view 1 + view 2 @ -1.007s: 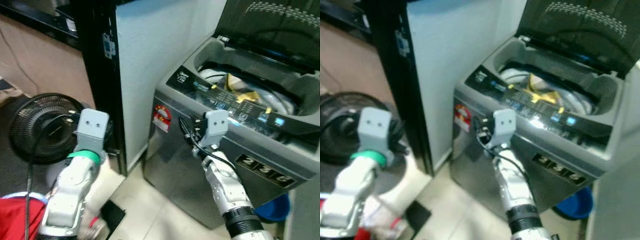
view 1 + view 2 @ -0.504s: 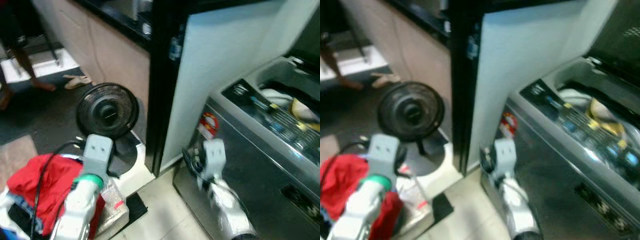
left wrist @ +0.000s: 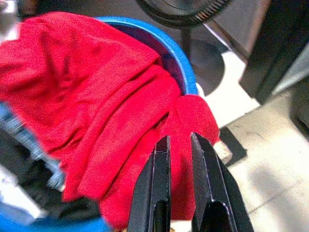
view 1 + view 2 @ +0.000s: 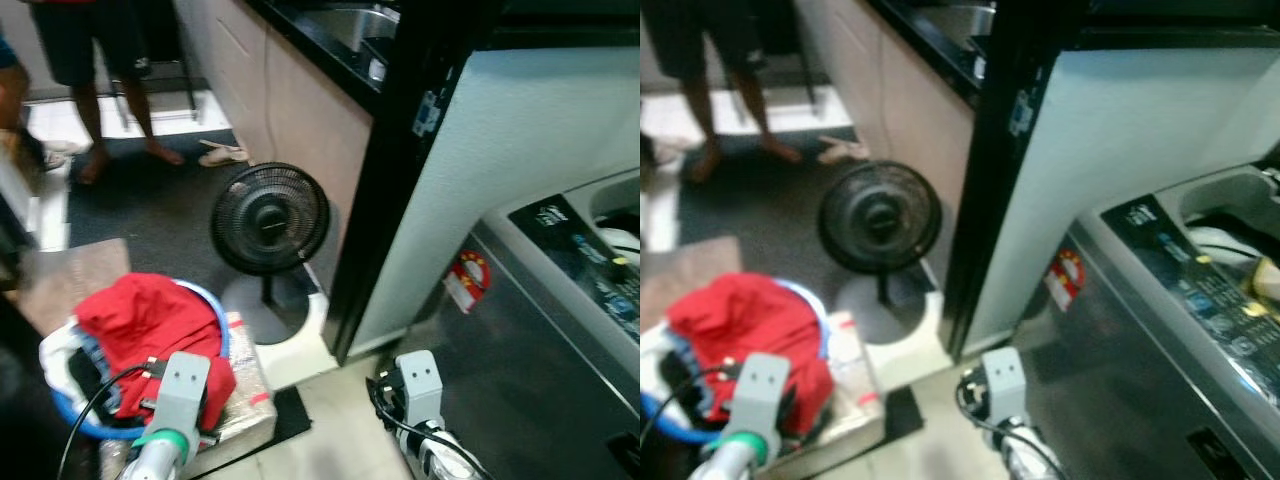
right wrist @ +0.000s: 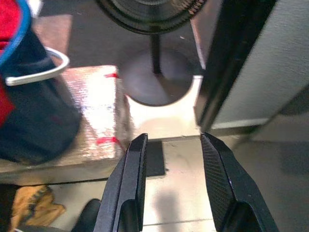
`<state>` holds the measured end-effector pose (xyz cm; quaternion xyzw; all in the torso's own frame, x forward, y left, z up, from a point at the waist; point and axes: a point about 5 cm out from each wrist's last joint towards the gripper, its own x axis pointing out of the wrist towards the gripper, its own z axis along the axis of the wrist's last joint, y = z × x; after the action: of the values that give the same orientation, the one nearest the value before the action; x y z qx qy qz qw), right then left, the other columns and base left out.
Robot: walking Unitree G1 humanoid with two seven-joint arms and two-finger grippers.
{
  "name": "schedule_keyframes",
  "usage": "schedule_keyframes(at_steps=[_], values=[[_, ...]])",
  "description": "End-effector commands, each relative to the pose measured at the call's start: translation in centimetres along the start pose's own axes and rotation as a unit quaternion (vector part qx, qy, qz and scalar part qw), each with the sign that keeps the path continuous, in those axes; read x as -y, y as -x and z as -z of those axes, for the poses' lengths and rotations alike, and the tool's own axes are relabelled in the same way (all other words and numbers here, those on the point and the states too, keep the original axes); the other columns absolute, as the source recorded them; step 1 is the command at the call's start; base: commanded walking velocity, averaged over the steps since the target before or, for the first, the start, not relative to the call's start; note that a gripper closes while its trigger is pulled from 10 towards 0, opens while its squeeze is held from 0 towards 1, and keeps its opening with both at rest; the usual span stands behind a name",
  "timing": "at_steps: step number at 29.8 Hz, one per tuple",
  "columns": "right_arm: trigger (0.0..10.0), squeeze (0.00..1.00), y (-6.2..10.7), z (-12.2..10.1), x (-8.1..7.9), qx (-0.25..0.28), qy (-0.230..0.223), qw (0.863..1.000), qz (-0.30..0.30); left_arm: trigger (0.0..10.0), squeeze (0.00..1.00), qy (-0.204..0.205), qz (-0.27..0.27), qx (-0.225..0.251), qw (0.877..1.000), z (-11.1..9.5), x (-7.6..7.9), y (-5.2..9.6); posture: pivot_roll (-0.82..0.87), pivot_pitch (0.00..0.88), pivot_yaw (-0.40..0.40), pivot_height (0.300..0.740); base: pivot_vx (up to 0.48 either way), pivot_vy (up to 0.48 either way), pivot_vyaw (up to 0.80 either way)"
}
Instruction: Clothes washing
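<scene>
Red cloth [image 4: 150, 325]: we see a soft, wrinkly red cloth piled high in a round blue basket [image 3: 181, 67]. It spills over the rim on one side. Dark clothes and a bit of blue jean cloth lie under it.

Basket spot: the basket sits on a shiny silver block [image 5: 94, 108] with small red marks, low on the floor, to the left of the washer and near the fan.

Left gripper [image 3: 178, 147]: we see our two long black fingers held over the red cloth. They are almost together, with only a thin gap, and nothing is between them. They do not touch the cloth, as far as we can tell.

Right gripper [image 5: 171, 145]: its two ridged black fingers are spread wide apart over the pale floor tiles. They hold nothing.

Washer [image 4: 1160, 330]: a big gray metal box on the right. Its top has a dark strip with little buttons. White and yellow things show inside the tub. A round red sticker [image 4: 466, 272] is on its front corner.

Fan [image 4: 268, 225]: a round black fan with a wire cage stands on a flat round foot, on a dark mat.

Wall panel [image 4: 500, 170]: a flat pale panel with a black edge stands between the fan and the washer.

Person [image 4: 95, 70]: bare legs stand far back on the floor, with a sandal [image 4: 222, 152] beside them.
</scene>
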<state>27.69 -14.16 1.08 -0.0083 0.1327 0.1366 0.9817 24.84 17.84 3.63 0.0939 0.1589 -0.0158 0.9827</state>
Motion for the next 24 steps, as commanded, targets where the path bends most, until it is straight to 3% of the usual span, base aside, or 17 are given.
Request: schedule_keyframes(at_steps=[1,24], values=[[10.0,0.00,0.4,0.7,0.5,-0.012,0.003,1.000,0.007,10.0,0.00,-0.001,0.001,-0.015,1.000,1.0,0.3,0.1,0.08,0.053,-0.077,0.740,0.000,0.000,0.76],[10.0,0.00,-1.3,-2.3,0.1,0.049,0.017,0.999,-0.005,10.0,0.00,-0.001,-0.004,0.052,0.999,-1.1,0.6,-1.0,0.09,0.053,-0.079,0.740,0.000,0.000,0.76]])
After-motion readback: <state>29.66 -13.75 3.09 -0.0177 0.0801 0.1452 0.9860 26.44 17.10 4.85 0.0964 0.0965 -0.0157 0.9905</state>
